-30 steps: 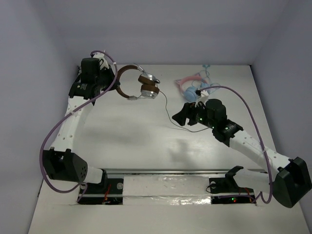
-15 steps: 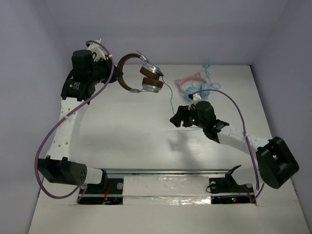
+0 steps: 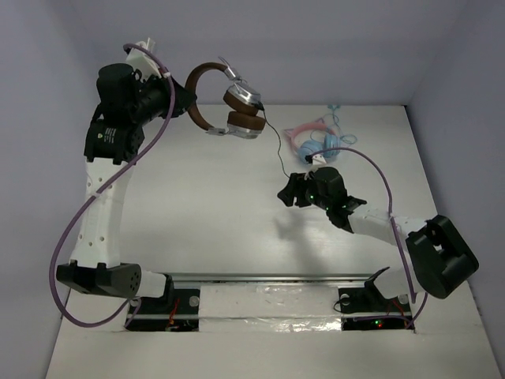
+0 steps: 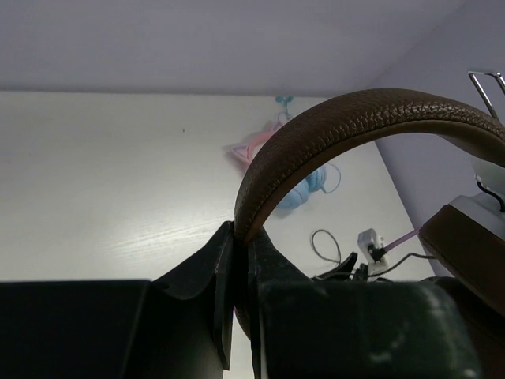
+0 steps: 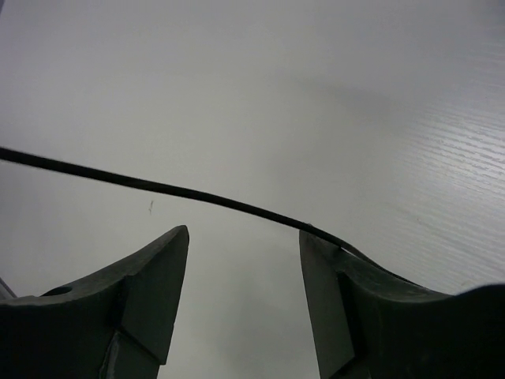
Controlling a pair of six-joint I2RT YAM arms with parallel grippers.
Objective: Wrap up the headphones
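The headphones (image 4: 363,114) carry a grained leathery band; the table (image 5: 394,118) looks matt, wood-textured.

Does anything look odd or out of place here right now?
Nothing damaged or spilled. The headphones hang in the air, headband clamped in the left gripper, and their cable trails loose down through the open right gripper, unwrapped.

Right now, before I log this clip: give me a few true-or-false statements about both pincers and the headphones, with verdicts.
The left pincer grips the headband of the brown headphones. True.
The right pincer is shut on the cable. False: its jaws stand apart, the cable crossing between them.
The pink-and-blue headphones are in the right pincer. False: they lie on the table beyond it.
The cable leads from the earcups. True.
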